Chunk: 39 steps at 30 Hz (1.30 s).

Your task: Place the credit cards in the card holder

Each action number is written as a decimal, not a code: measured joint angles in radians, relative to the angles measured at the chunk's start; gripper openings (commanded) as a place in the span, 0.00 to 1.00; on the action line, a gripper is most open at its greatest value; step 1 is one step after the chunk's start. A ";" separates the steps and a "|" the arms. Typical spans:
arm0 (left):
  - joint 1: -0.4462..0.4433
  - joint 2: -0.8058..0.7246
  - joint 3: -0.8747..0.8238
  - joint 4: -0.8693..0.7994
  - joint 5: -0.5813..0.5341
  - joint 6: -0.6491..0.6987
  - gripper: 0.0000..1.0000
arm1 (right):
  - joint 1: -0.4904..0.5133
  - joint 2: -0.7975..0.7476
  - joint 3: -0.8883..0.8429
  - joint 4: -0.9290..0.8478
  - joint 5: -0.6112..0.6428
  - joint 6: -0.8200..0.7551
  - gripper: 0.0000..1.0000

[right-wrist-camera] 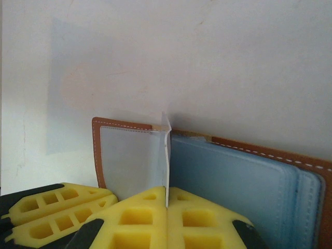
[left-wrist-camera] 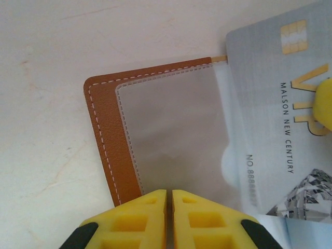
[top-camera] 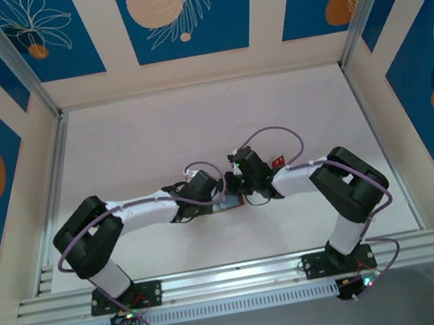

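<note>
the left gripper (left-wrist-camera: 169, 218), fingers together, is apparently pinning the open wallet (left-wrist-camera: 111, 135) flat near the middle of the tabletop (top-camera: 155, 131) to steady its clear pocket, while the right gripper (right-wrist-camera: 167, 218) is clamping the silver card (left-wrist-camera: 270, 119), its leading edge lying at that pocket's mouth.

The card holder (left-wrist-camera: 109, 135) lies open at the centre of the table (top-camera: 195, 125). The left gripper (left-wrist-camera: 169, 207) rests on the near edge of its left panel. The right gripper (right-wrist-camera: 167, 199) pinches a credit card (left-wrist-camera: 270, 104) with its leading edge at the mouth of the clear pocket. What appears to be a second card (top-camera: 278, 159) lies behind the right arm.
</note>
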 measured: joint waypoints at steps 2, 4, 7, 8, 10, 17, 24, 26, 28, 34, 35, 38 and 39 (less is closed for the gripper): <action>0.000 0.000 0.000 -0.003 -0.002 0.000 0.10 | 0.005 -0.002 -0.005 0.006 0.008 0.003 0.00; 0.000 0.000 0.000 -0.004 -0.003 0.000 0.10 | 0.012 -0.003 -0.009 0.011 0.020 0.006 0.00; 0.000 0.000 0.000 -0.007 -0.006 0.000 0.11 | 0.021 -0.005 -0.018 0.017 0.029 0.016 0.00; 0.000 0.000 0.000 -0.008 -0.007 0.000 0.10 | 0.024 -0.006 -0.021 0.018 0.035 0.020 0.00; 0.000 0.000 0.000 -0.008 -0.008 0.000 0.11 | 0.029 -0.009 -0.024 0.021 0.042 0.028 0.00; 0.000 0.000 0.000 -0.014 -0.013 0.000 0.10 | 0.040 -0.007 -0.045 0.066 0.034 0.063 0.00; 0.000 -0.006 0.002 -0.051 -0.037 0.002 0.12 | 0.018 0.066 -0.063 0.204 -0.059 0.115 0.00; 0.000 -0.010 0.002 -0.065 -0.042 0.003 0.13 | 0.018 0.080 -0.063 0.231 -0.080 0.126 0.00; 0.000 -0.015 0.002 -0.078 -0.043 0.004 0.15 | 0.018 0.083 -0.063 0.235 -0.089 0.128 0.00; 0.000 -0.055 0.002 -0.133 -0.035 0.009 0.19 | 0.034 0.083 -0.035 0.183 -0.092 0.127 0.00; 0.002 -0.069 0.002 -0.143 -0.035 0.010 0.19 | 0.039 0.083 -0.029 0.170 -0.091 0.126 0.00; 0.012 -0.109 0.002 -0.158 -0.035 0.011 0.18 | 0.047 0.083 -0.011 0.136 -0.088 0.119 0.00; 0.016 -0.117 0.002 -0.163 -0.035 0.011 0.18 | 0.048 0.083 -0.006 0.127 -0.087 0.116 0.00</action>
